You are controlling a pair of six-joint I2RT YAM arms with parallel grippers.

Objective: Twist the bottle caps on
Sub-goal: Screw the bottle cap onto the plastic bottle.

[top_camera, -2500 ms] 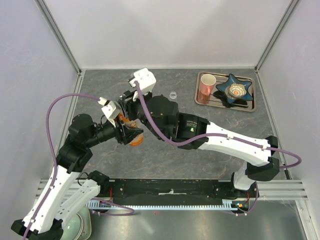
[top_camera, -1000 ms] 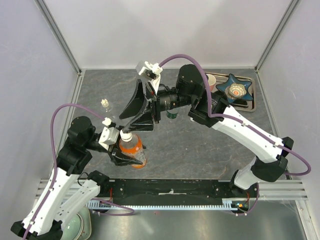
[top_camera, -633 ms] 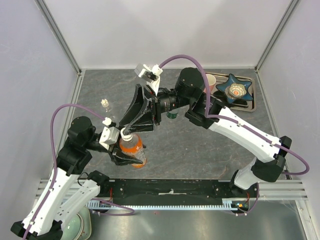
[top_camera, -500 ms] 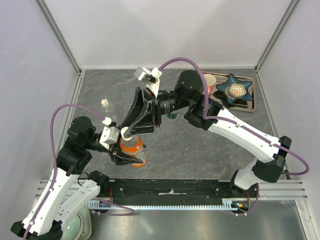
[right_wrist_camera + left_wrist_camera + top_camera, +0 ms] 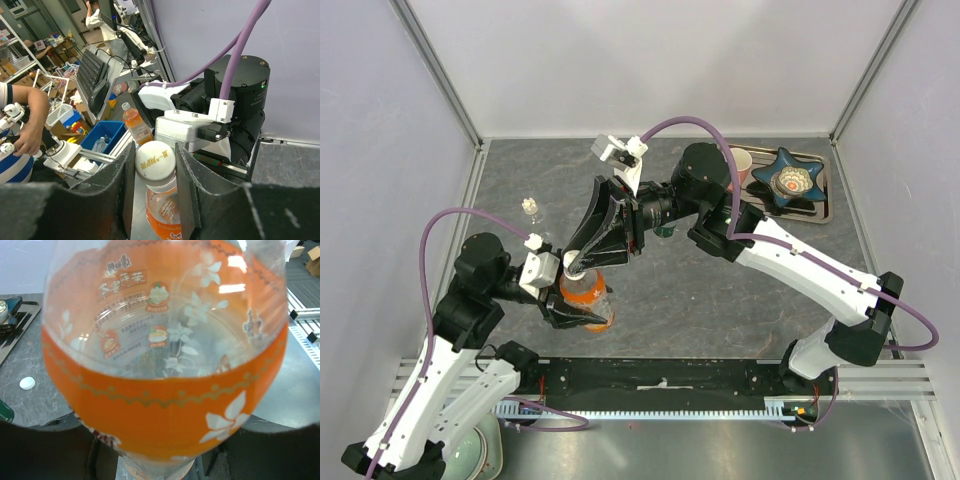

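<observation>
1. My left claw (image 5: 578,312), nearest my bases: closed around the lower body of the orange bottle (image 5: 160,405), which fills my left wrist view. The bottle is roughly upright, over the near-left part of the table (image 5: 720,285). I cannot tell whether its base rests on the table.

2. My right claw (image 5: 155,150), just above the first: narrow, with one finger (image 5: 187,175) at each side of the white cap (image 5: 156,161) on that bottle's neck. No gap shows between the fingers and the cap.

3. A loose white cap (image 5: 27,383) lies flat on the table, apart from the bottle.

4. A bottle with a green label (image 5: 665,231), mid-table, is mostly hidden behind my right arm.

5. A tiny clear bottle (image 5: 530,207) stands alone towards the left edge.

6. A metal tray (image 5: 752,206) sits in the far right corner. It holds a pink mug (image 5: 740,160) and, just beside the mug, a blue star-shaped dish (image 5: 790,178).
</observation>
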